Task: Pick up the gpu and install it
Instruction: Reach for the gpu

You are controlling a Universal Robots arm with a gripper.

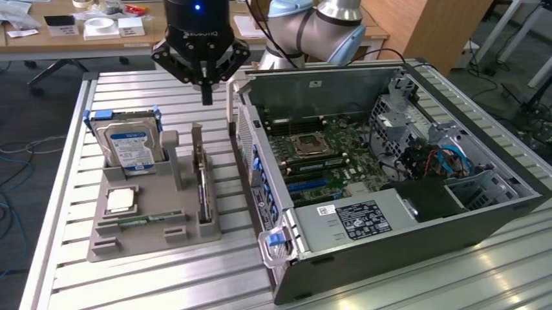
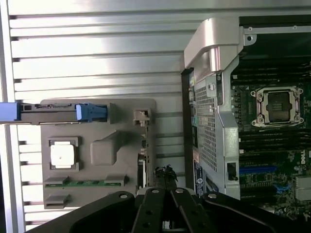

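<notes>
Nearest the left edge of the slatted table (image 1: 172, 284) sits a grey holder tray (image 1: 129, 242). A narrow green memory stick (image 1: 142, 219) lies flat close to the tray's near edge, and a square processor chip (image 1: 121, 200) sits in a pocket just behind it. The gpu (image 1: 203, 187) stands on its long edge in a slot along the tray's side at the exterior view's right, running from the near end to the far end, with its silver bracket up at the far end. A hard drive (image 1: 129, 150) with a blue-white label stands upright at the tray's far corner on the exterior view's left. The open computer case (image 1: 388, 252) lies right beside the tray on the gpu's side, motherboard (image 1: 328, 148) showing.

The gripper (image 1: 207, 97) hangs over the far end of the tray, fingers pressed together with nothing between them. The fingertips point straight down, above the bracket end of the gpu and clear of it, no contact.
</notes>
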